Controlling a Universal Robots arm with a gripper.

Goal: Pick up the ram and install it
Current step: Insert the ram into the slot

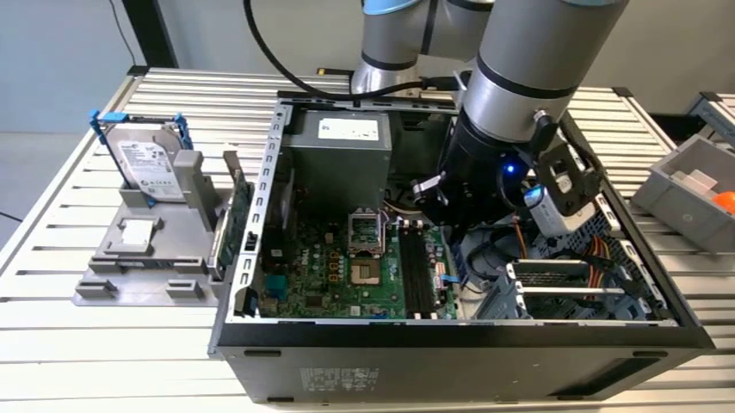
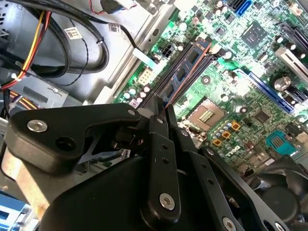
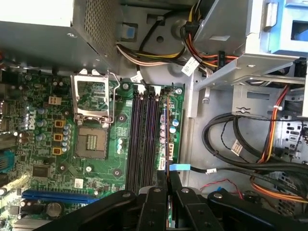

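The gripper [image 2: 164,113] is clenched on the ram [image 2: 186,72], its two black fingers [image 3: 179,195] pinching the stick near the middle of its length. The ram stands on edge just beside the processor socket [image 3: 91,139], on the side where the dark memory slots [image 3: 144,134] run. It lies parallel to the slots and sits low over the motherboard [image 1: 344,275]. I cannot tell whether its lower edge already touches a slot.

The stick looks light, thin and stiff. Its flat faces carry small chips, so it is probably fragile under bending or twisting. The safest hold is likely across the two flat faces near the top edge, clear of the contact strip and squarely enough that it does not tilt.
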